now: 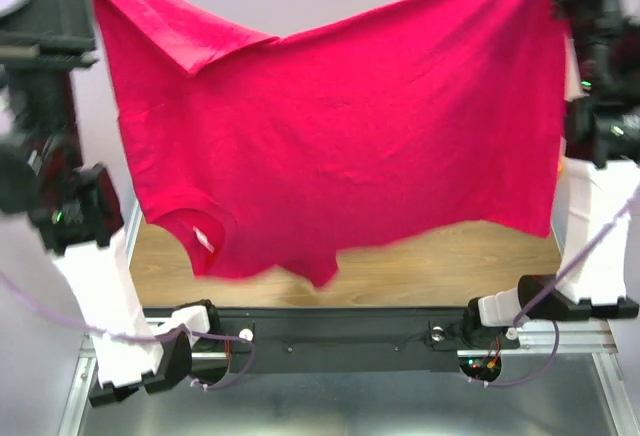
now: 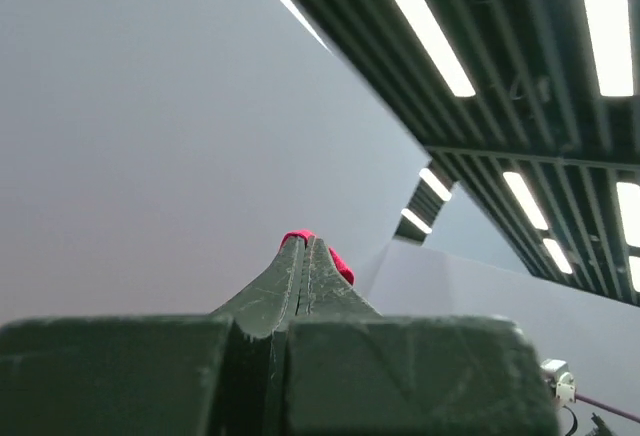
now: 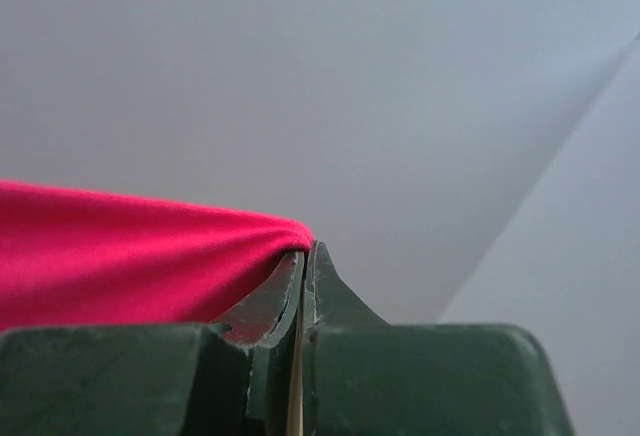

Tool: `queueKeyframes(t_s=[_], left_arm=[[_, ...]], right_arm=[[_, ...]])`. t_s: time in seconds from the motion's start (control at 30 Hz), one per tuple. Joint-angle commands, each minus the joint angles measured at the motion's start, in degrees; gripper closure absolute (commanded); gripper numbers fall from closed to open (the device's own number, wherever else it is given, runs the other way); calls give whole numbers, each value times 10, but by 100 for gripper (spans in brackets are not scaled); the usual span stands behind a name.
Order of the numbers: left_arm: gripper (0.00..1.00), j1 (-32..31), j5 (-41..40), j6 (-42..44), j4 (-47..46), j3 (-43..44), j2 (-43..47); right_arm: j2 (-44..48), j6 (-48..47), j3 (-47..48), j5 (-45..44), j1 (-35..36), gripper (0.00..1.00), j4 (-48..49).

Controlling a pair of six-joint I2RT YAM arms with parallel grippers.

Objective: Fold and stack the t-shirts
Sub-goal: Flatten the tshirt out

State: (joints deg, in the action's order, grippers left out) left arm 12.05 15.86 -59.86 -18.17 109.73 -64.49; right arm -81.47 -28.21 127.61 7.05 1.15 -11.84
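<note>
While it hangs stretched in the air between the two arms, the t-shirt (image 1: 340, 136) fills most of the top view, its lower edge over the wooden tabletop (image 1: 450, 256). The left gripper (image 2: 305, 246) is pinched tight on one upper corner, with a nub of red cloth showing past its tips. The right gripper (image 3: 305, 251) is clamped on the other corner, the cloth trailing off to its left. The collar (image 1: 222, 224) hangs low at the left, its white label (image 1: 205, 239) showing.
</note>
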Motion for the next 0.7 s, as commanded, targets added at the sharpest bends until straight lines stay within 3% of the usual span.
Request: queueKeyframes(t_s=[0.0,0.23,0.33,0.47,0.67], left_arm=[[100,2,8,4,0,-91,-43],[100,2,34,32,-59,-280,-112],[100,-3,51,47,-93,-318,-178],[100,-22,67,82,-121,-316,-279],[100,-43,36,104,-139,-293,-381]], right_arm=[[-16,39,-105,71,-2,99,-17],[-67,31,-280,169,-2,100,-14],[-121,21,-320,195,-1,99,7],[-220,16,-349,206,0,99,58],[-387,10,-278,168,10,99,95]])
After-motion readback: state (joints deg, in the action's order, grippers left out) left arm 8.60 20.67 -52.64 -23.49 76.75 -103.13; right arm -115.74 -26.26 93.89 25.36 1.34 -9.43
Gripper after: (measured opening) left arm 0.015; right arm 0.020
